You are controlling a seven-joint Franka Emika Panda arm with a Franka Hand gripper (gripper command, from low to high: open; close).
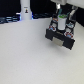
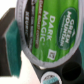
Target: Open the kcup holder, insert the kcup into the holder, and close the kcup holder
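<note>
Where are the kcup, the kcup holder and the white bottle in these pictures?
kcup [image 2: 44, 31]: wrist view, on its green lid.
kcup holder [image 1: 60, 39]: exterior view, on its black body.
white bottle [image 1: 25, 10]: exterior view, on its body.

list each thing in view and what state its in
gripper: shut on the kcup, above the holder
kcup: held between the pads, label toward the wrist camera
kcup holder: under the gripper; open or closed cannot be told
white bottle: upright, far back
</note>
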